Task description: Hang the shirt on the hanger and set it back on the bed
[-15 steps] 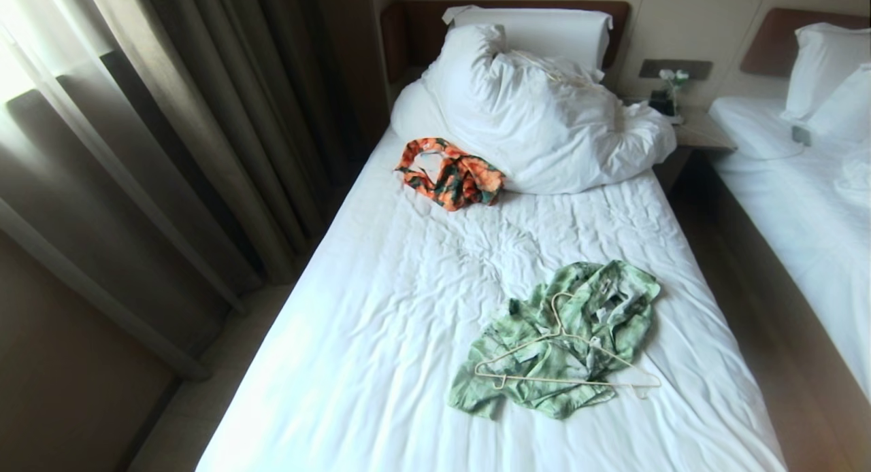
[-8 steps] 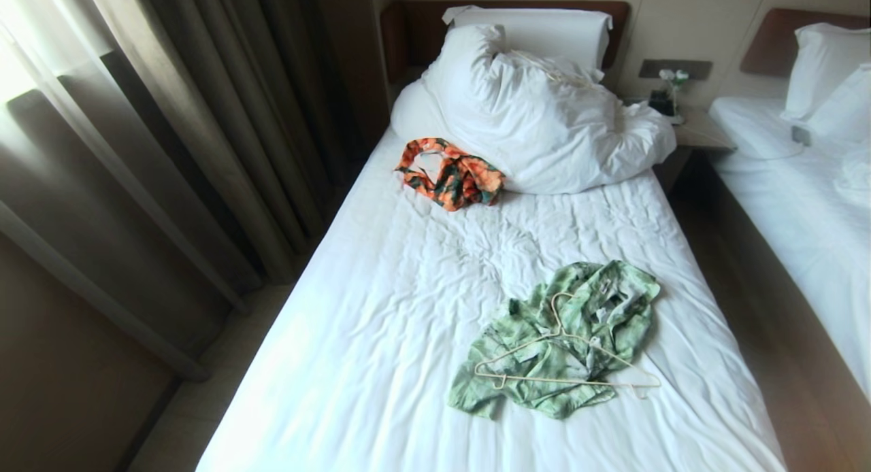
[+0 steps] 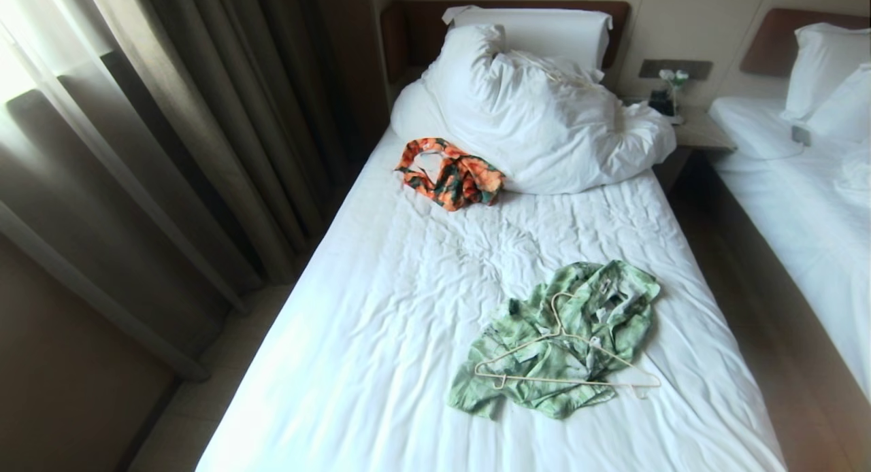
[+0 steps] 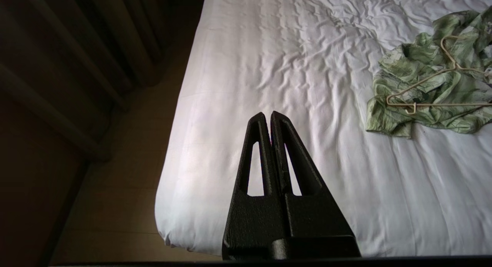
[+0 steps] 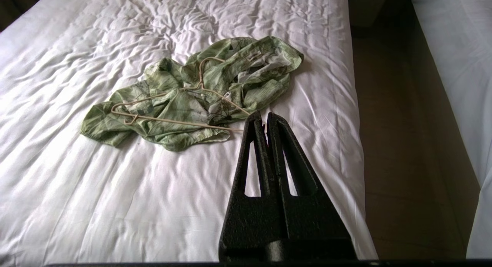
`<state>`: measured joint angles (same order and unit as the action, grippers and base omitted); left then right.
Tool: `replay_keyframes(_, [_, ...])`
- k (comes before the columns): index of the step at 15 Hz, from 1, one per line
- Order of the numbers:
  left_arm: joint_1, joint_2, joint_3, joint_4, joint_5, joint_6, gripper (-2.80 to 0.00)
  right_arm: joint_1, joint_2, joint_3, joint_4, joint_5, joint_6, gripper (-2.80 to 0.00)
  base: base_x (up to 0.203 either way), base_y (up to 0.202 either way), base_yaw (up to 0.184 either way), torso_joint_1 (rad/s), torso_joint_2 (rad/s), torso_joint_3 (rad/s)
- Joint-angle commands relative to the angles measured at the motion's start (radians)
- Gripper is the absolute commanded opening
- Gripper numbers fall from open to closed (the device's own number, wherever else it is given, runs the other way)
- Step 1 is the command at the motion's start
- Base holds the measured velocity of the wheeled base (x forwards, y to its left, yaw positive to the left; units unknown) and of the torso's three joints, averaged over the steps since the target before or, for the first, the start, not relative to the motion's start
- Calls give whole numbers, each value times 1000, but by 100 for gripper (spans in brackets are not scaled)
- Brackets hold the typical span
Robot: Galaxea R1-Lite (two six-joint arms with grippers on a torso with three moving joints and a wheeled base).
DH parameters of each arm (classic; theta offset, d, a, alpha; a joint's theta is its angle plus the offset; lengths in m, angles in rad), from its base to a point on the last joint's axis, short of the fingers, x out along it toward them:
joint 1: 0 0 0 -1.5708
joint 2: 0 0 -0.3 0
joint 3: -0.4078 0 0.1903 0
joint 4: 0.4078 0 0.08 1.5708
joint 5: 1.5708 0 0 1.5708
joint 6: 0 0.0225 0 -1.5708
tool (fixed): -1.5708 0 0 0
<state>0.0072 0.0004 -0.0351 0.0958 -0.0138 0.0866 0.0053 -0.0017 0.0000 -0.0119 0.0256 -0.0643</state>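
The light green leaf-print shirt [image 3: 558,339] lies crumpled on the near right part of the bed [image 3: 381,336]. On top of it rests the cream wire hanger [image 3: 565,366], hook pointing toward the pillows. Both also show in the wrist views: shirt [image 5: 180,109], hanger [image 5: 173,120], shirt [image 4: 434,90], hanger [image 4: 426,103]. My left gripper [image 4: 268,114] is shut and empty above the bed's near left corner. My right gripper [image 5: 264,114] is shut and empty, held above the sheet just short of the shirt and hanger. Neither arm shows in the head view.
An orange-and-dark-green garment [image 3: 450,174] lies by the bunched white duvet and pillows [image 3: 537,111] at the headboard. Curtains [image 3: 150,152] hang on the left. A nightstand [image 3: 694,128] and a second bed [image 3: 803,186] stand to the right across a narrow floor gap.
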Motion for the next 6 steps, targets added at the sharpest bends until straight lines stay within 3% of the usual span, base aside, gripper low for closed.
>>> replay_keyframes(1, [0,0,0,0,0,1,-280,1,3,9,0,-1,-1,-280,0,0,0,0,0,0])
replay_keyframes(6, [0,0,0,0,0,1,-280,1,2,11,0,0,1,-280,0,0,0,0,0,0])
